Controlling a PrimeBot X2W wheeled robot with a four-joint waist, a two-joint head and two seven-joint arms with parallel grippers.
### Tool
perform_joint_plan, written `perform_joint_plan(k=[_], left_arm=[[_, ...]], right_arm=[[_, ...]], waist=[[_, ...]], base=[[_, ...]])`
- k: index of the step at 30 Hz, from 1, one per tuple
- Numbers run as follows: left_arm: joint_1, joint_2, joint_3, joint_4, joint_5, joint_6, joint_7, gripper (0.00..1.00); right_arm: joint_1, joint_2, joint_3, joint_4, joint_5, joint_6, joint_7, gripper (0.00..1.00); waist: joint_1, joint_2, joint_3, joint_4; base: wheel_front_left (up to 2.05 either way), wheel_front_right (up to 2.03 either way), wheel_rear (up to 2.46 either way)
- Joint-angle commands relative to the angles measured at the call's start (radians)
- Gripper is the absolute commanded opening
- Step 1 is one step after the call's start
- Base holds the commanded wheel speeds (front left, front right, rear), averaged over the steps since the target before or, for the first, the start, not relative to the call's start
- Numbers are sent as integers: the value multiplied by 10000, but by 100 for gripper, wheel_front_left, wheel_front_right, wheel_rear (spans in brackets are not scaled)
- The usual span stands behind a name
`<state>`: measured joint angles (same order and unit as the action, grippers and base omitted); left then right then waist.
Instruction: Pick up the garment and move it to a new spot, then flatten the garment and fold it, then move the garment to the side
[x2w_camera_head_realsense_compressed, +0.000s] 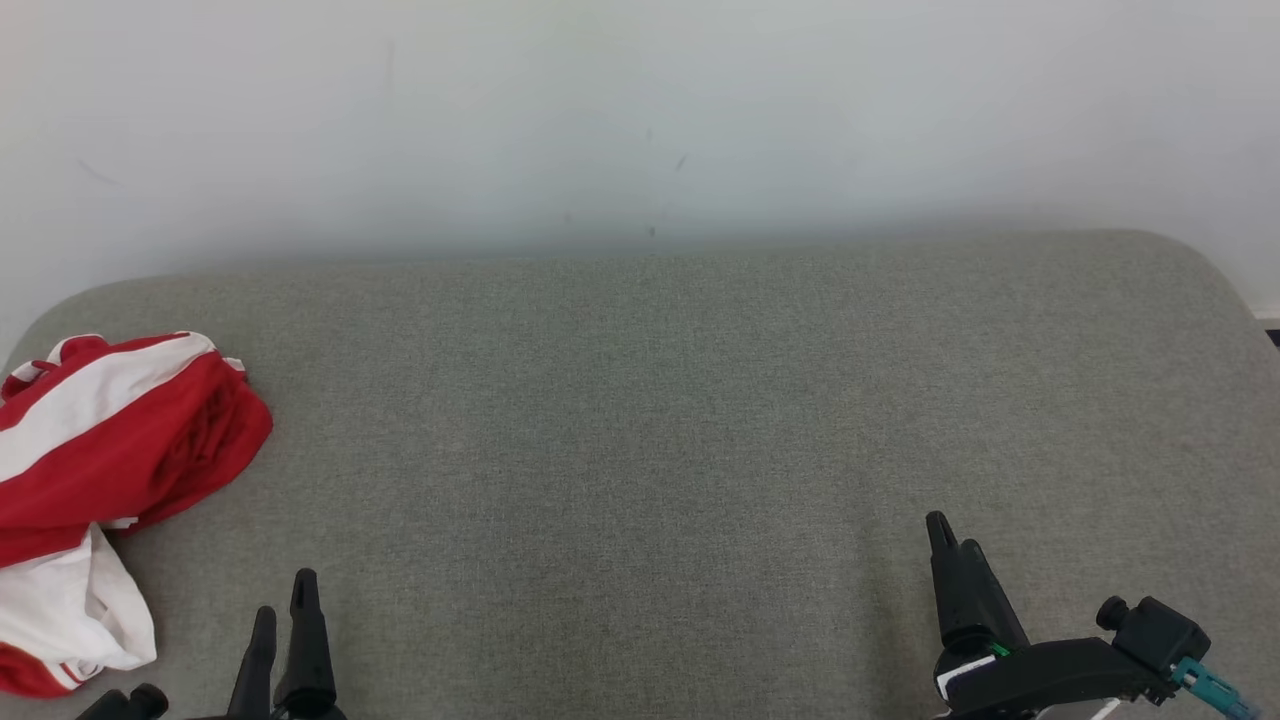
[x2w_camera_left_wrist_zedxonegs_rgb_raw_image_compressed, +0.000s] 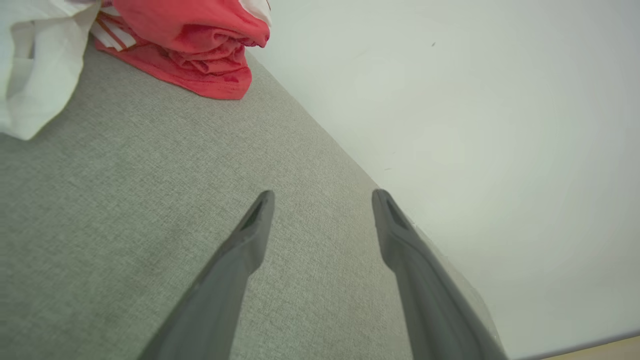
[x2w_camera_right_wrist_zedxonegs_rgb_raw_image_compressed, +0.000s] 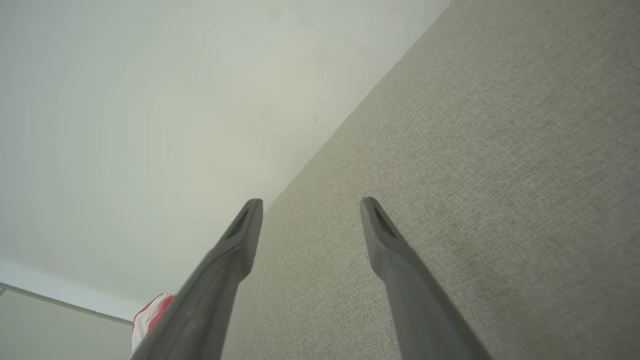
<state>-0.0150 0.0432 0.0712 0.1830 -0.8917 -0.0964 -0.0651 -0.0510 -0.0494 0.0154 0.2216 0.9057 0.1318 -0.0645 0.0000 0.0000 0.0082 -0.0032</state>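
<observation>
In the head view the garment (x2w_camera_head_realsense_compressed: 110, 440), red with white bands, lies crumpled at the left end of the grey fabric bench (x2w_camera_head_realsense_compressed: 650, 400), and the picture's edge cuts part of it. The left end effector (x2w_camera_head_realsense_compressed: 283, 600) is near it, on its right, and does not touch it. The right end effector (x2w_camera_head_realsense_compressed: 945, 540) is well apart, at the other side.

The left wrist view shows more clearly the red folds piled on each other, with a white part beside them. Each wrist view shows its own fingers spread wide, holding nothing. In the right wrist view a small piece of the garment shows beside one finger. A pale wall (x2w_camera_head_realsense_compressed: 640, 120) is behind the bench.
</observation>
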Motion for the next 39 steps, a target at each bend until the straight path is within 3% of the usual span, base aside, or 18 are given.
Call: perform_joint_plan(k=[1,10,39], left_arm=[[31,64,-51,-187,573,48,-120,100],[160,69,-160,-363,1872,152,-411,100],[440,80,107,-492,4645,-282,-1154,100]], right_arm=[[-15,-8,68,-121,-530,-7,-126,100],[21,-9,187,-87,-1885,-9,-416,100],[160,-9,179,39,-5024,-13,-1166,100]], waist=[[0,0,-2,-4],[0,0,-12,-11],[0,0,-12,-55]], base=[[0,0,0],[0,0,0],[0,0,0]])
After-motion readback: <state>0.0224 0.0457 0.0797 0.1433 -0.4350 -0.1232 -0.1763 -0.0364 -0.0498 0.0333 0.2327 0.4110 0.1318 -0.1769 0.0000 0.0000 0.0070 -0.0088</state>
